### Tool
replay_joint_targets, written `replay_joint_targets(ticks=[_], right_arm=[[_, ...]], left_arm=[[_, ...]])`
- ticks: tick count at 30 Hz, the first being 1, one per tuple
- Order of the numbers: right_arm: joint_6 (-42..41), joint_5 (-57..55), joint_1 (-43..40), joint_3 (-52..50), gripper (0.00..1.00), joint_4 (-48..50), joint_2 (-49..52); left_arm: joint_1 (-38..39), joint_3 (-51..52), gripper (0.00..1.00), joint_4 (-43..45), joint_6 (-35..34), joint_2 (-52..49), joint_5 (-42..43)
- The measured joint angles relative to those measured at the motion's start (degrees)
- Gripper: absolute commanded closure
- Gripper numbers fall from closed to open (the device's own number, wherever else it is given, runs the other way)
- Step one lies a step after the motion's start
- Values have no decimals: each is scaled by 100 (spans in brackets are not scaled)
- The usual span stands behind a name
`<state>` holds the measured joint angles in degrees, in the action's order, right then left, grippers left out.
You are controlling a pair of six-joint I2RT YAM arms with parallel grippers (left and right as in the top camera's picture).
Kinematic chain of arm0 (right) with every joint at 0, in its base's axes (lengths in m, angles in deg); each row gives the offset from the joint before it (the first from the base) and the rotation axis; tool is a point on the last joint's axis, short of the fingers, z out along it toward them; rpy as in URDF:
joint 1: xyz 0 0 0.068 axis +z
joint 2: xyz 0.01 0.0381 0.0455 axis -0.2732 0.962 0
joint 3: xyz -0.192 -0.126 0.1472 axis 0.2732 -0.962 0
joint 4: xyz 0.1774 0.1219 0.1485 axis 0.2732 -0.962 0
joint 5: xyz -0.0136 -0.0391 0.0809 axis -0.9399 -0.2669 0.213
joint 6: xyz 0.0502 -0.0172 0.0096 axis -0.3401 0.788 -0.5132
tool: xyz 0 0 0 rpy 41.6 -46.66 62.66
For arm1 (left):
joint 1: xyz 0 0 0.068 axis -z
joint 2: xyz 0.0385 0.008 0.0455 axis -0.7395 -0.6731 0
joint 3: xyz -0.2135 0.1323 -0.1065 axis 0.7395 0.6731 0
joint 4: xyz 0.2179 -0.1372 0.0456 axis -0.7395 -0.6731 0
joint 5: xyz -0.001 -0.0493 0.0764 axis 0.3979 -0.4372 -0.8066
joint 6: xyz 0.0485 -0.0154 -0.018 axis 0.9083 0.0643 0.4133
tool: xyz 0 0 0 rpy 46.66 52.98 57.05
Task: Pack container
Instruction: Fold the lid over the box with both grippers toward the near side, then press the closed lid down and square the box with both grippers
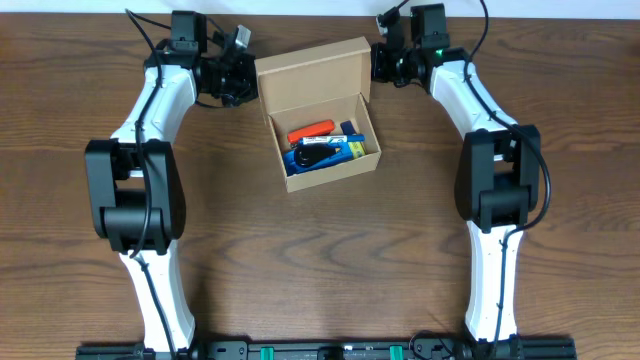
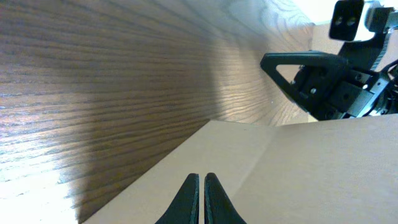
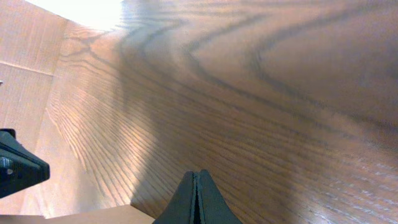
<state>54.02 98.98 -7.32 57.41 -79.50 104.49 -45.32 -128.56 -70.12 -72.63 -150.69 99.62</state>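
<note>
The container (image 1: 335,176), a tan cardboard box, stands open at the table's middle back with its flap lid (image 1: 312,72) raised behind it. Inside lie an orange item (image 1: 310,130), a blue and black item (image 1: 320,155) and a bit of yellow. My left gripper (image 1: 246,80) is shut with nothing in it, right at the lid's left edge. In the left wrist view its gripper (image 2: 201,177) hovers over the lid's tan cardboard (image 2: 298,174). My right gripper (image 1: 381,62) is shut and empty by the lid's right edge. In the right wrist view its gripper (image 3: 197,174) sits just above a cardboard corner (image 3: 81,218).
The box rests on a dark wooden table (image 1: 320,270). Both arms' bases stand at the front edge, left (image 1: 150,300) and right (image 1: 495,290). The right arm's gripper head (image 2: 323,81) shows across the lid in the left wrist view.
</note>
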Motion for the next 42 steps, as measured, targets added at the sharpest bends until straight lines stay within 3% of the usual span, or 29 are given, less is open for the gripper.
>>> replay_joint_targets(ticks=[8, 14, 19, 25, 34, 42], right_arm=[[680, -232, 2, 0, 99, -625, -855], [1478, -557, 85, 2, 99, -1934, -1539], [1943, -1207, 302, 2, 99, -2977, -1696], [2151, -1700, 420, -4, 99, -3405, -1779], [2232, -2109, 435, -11, 99, -4266, -2424], [2232, -2166, 662, -758, 99, -4186, -2441]], left_arm=[[11, 0, 94, -774, 439, 782, -422], [195, -7, 94, -1646, 1012, 1449, -813], [647, -26, 94, -2446, 1432, 1558, -1283], [966, -24, 94, -3051, 1646, 1591, -1711], [1049, -24, 94, -3263, 1672, 2059, -2028], [1521, 616, 94, -2850, 1652, 2092, -2166]])
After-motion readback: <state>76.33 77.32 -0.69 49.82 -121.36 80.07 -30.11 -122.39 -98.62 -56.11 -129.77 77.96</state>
